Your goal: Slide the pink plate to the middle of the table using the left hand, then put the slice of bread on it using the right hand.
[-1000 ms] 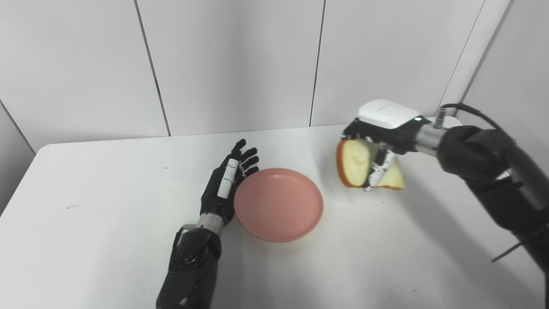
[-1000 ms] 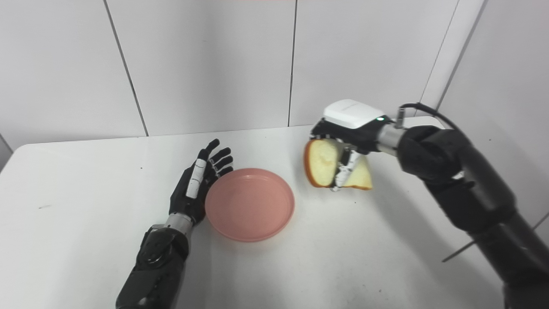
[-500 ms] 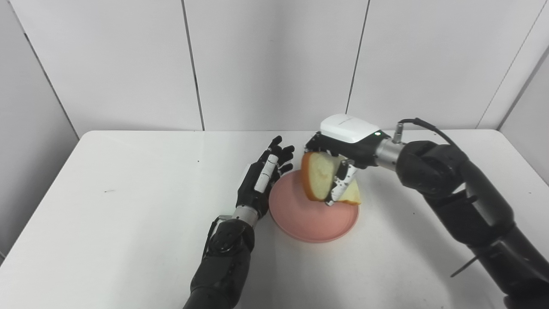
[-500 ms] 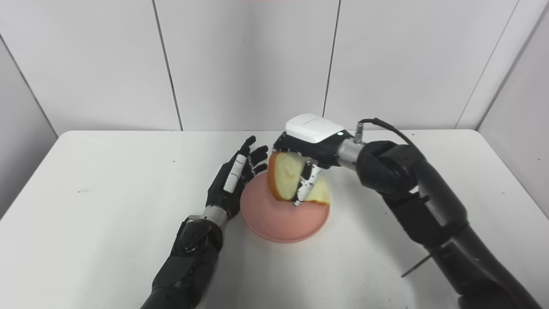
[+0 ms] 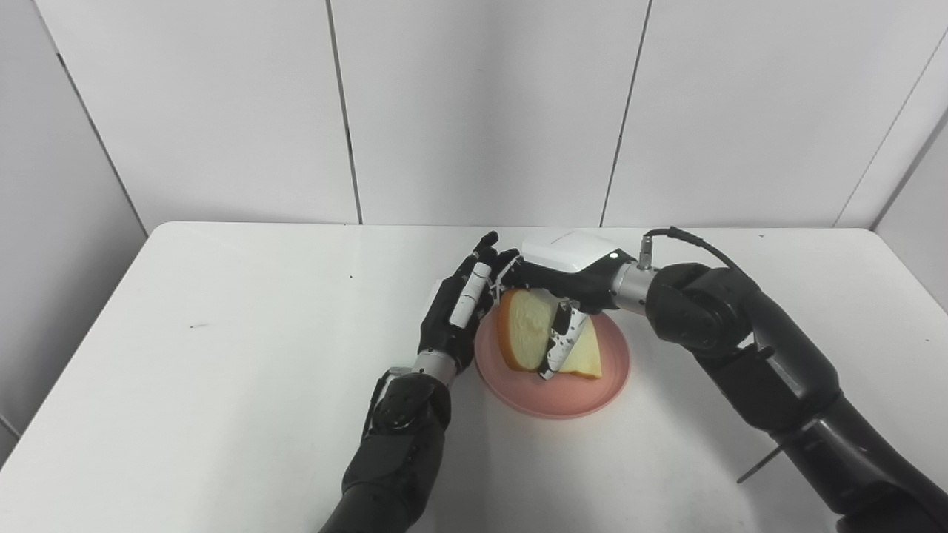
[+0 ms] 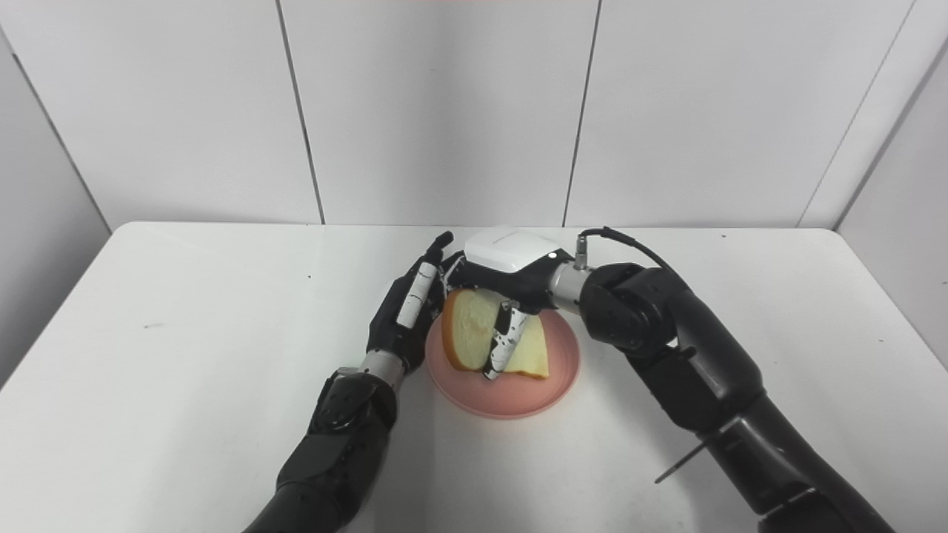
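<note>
The pink plate (image 5: 585, 385) sits near the middle of the white table (image 5: 222, 355). My right hand (image 5: 566, 285) is shut on the slice of bread (image 5: 522, 337) and holds it over the plate, its lower edge at or just above the plate's floor. The bread is tilted, crust side to the left. It also shows in the right eye view (image 6: 468, 333). My left hand (image 5: 455, 314) is open, fingers straight, resting against the plate's left rim, close to the right hand's fingers.
White wall panels stand behind the table's back edge. A cable loops from my right wrist (image 5: 689, 237). The table's left and right parts show only bare white surface.
The camera has shifted. My right hand has carried the bread leftward and down from beside the plate to over it, low in the plate. My left hand stays at the plate's left rim.
</note>
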`<state>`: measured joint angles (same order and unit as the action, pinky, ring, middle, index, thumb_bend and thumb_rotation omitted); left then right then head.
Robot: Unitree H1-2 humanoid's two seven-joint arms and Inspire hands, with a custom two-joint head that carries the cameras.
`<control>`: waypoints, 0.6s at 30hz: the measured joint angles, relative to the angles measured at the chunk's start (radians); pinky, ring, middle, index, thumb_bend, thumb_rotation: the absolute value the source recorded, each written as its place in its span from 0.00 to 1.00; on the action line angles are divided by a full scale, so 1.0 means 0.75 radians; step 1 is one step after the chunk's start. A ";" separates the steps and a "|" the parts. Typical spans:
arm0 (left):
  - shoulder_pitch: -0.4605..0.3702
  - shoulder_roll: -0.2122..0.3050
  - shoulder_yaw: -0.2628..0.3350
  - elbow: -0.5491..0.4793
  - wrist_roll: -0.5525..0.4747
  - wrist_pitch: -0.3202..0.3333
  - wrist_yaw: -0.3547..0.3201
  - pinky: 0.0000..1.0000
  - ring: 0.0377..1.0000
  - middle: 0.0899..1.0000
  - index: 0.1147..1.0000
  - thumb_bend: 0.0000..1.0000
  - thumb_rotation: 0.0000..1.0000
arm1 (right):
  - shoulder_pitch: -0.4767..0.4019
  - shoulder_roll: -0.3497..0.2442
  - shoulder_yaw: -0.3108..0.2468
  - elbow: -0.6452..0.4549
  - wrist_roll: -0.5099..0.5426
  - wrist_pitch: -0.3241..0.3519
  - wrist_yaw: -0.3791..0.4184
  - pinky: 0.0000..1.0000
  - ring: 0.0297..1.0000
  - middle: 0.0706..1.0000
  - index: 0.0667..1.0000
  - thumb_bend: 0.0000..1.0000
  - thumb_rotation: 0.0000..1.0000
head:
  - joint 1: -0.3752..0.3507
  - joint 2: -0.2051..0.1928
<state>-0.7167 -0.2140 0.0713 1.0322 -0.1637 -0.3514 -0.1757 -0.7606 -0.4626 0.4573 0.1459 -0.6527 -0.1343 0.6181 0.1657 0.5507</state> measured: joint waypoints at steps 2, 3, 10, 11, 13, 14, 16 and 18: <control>0.000 0.000 0.001 0.000 0.000 0.000 0.000 0.85 0.85 0.79 0.87 0.87 0.74 | 0.000 0.002 0.011 0.018 -0.009 -0.019 -0.002 0.30 0.36 0.43 0.46 0.53 0.00 | -0.006 0.004; 0.000 0.000 0.001 0.000 0.000 0.000 0.000 0.85 0.85 0.79 0.88 0.87 0.74 | 0.002 0.003 0.017 0.022 -0.020 -0.026 -0.002 0.31 0.37 0.43 0.46 0.53 0.00 | -0.008 0.004; 0.002 0.000 0.001 -0.004 0.001 0.000 -0.002 0.86 0.86 0.82 0.89 0.85 0.76 | 0.010 0.013 0.029 0.023 -0.065 -0.032 -0.002 0.33 0.38 0.42 0.47 0.53 0.01 | -0.016 0.008; 0.003 0.000 0.000 -0.007 0.001 0.001 -0.002 0.86 0.86 0.82 0.89 0.85 0.76 | 0.010 0.013 0.028 0.024 -0.065 -0.032 -0.002 0.35 0.41 0.43 0.47 0.53 0.01 | -0.024 0.010; 0.005 0.001 0.000 -0.013 0.001 0.004 -0.002 0.87 0.86 0.81 0.89 0.85 0.76 | 0.011 0.013 0.027 0.023 -0.079 -0.032 -0.002 0.41 0.47 0.45 0.46 0.53 0.01 | -0.033 0.012; 0.008 0.002 0.000 -0.019 0.001 0.006 -0.001 0.87 0.87 0.81 0.90 0.85 0.76 | 0.012 0.013 0.025 0.021 -0.086 -0.029 -0.002 0.46 0.53 0.54 0.54 0.72 0.12 | -0.033 0.012; 0.013 0.002 -0.001 -0.031 0.003 0.012 -0.001 0.87 0.87 0.81 0.90 0.86 0.76 | 0.027 0.012 0.014 -0.009 -0.101 -0.006 0.005 0.60 0.66 0.67 0.65 0.93 0.27 | -0.045 0.014; 0.015 0.004 -0.001 -0.034 0.003 0.015 -0.002 0.88 0.87 0.82 0.90 0.85 0.76 | 0.036 0.013 0.007 -0.049 -0.110 0.039 0.029 0.75 0.79 0.78 0.73 0.99 0.34 | -0.059 0.012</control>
<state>-0.7058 -0.2108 0.0703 1.0068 -0.1615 -0.3403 -0.1769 -0.7334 -0.4532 0.4624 0.1091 -0.7356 -0.1047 0.6396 0.1213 0.5599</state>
